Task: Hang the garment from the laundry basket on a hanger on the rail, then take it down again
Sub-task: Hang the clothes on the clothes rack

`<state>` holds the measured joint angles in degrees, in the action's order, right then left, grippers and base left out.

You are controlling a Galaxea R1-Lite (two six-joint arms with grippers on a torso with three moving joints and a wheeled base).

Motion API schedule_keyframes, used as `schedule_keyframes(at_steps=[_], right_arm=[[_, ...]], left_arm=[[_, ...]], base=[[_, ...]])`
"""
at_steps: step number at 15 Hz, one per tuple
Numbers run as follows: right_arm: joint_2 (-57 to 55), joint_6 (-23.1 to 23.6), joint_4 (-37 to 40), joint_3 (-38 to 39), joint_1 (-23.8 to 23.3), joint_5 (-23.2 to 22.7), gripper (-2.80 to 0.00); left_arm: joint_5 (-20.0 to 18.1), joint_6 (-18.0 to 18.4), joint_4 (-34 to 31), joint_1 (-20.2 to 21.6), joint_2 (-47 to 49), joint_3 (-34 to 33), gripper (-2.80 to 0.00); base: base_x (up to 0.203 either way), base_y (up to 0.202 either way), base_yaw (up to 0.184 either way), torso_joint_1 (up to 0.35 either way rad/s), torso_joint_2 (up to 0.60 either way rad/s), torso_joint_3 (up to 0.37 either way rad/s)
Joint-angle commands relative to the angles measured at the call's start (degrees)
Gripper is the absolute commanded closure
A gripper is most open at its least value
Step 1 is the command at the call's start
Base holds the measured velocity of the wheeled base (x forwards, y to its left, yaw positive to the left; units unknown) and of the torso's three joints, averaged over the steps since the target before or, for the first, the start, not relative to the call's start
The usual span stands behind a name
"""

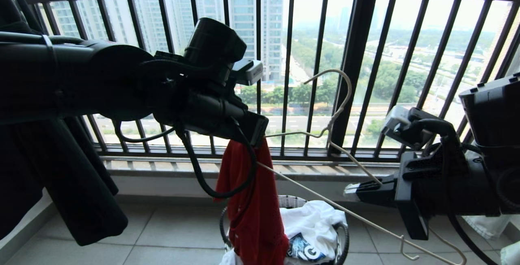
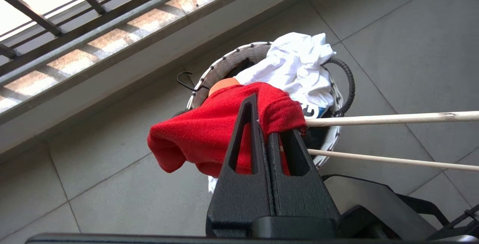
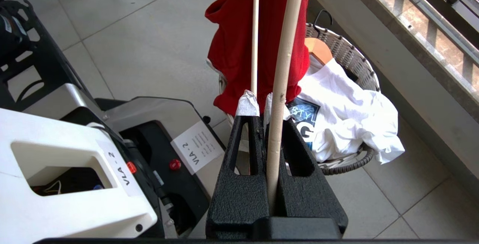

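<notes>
The red garment point(image 1: 254, 204) hangs bunched from my left gripper point(image 1: 260, 138), which is shut on its fabric point(image 2: 202, 131) above the laundry basket point(image 1: 344, 236). The off-white wire hanger point(image 1: 339, 106) is tilted in mid-air, hook up, in front of the window. My right gripper point(image 1: 352, 190) is shut on its sloping arm point(image 3: 281, 60), between the taped fingertips point(image 3: 247, 103). One end of the hanger point(image 2: 374, 118) goes into the red cloth beside my left gripper point(image 2: 264, 124); its lower wire passes just below. The rail is out of view.
A white printed shirt point(image 3: 348, 113) fills the basket point(image 3: 351, 57), with a wooden hanger point(image 3: 318, 47) under it. Dark barred window railing point(image 1: 357, 74) stands behind, above a ledge. A black garment point(image 1: 81, 183) hangs at the left. My own base point(image 3: 75, 161) sits close to the basket.
</notes>
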<state>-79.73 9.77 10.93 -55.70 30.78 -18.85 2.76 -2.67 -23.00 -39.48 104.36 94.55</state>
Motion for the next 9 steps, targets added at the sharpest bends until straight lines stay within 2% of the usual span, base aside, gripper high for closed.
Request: schedule_keyframes(at_steps=[1, 5, 8, 9], right_arm=[[-0.88, 1.28, 0.23, 0.53, 0.19, -0.82, 0.00], [-1.57, 1.48, 0.05, 0.77, 1.11, -3.10, 0.00], [-2.40, -0.60, -1.34, 0.51, 1.30, -3.82, 0.00], [-2.70, -1.51, -3.06, 0.55, 1.22, -3.75, 0.00]], left_arm=[[-0.81, -0.10, -0.11, -0.33, -1.14, -0.63, 0.00], [-1.12, -2.37, -0.02, -1.84, -1.95, -0.77, 0.00], [-4.71, -4.44, -0.10, -3.60, -3.30, -0.88, 0.00], [-4.86, -5.36, -0.11, -4.39, -3.65, -0.86, 0.00]], base=[[0.000, 0.000, 0.000, 0.000, 0.00, 0.000], [0.000, 0.000, 0.000, 0.000, 0.00, 0.000], [0.000, 0.000, 0.000, 0.000, 0.00, 0.000], [0.000, 0.000, 0.000, 0.000, 0.00, 0.000]])
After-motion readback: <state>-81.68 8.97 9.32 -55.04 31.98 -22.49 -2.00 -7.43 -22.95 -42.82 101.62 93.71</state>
